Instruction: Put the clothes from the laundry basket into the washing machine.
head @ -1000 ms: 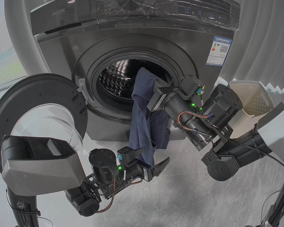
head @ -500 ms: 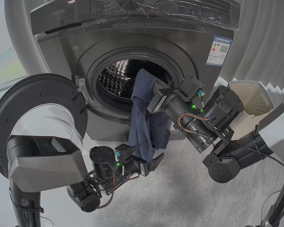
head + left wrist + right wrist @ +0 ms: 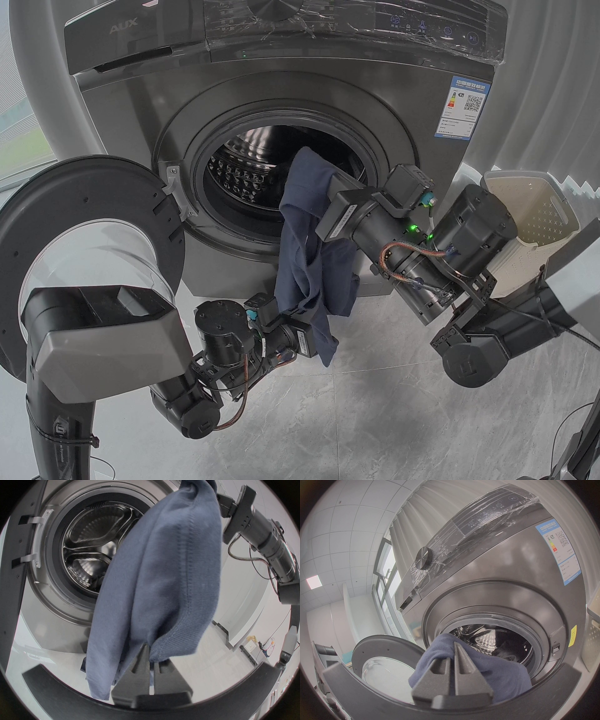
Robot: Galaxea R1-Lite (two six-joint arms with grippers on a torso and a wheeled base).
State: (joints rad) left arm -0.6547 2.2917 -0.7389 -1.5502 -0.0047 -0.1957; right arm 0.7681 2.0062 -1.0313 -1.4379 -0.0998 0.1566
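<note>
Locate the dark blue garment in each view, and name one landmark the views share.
Head view: the garment hangs at centre, before the drum opening.
Left wrist view: the garment drapes across the drum opening, hem in the left gripper.
Right wrist view: the garment bunches between the right gripper and the drum opening.
Shared landmark: the drum opening.

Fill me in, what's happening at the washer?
Both arms are handling one dark blue garment in front of the washing machine, whose door stands open. The right gripper is shut on its upper end at the drum mouth; the left gripper pinches the lower hem. Most of the garment hangs outside. The laundry basket sits on the robot's right.
</note>
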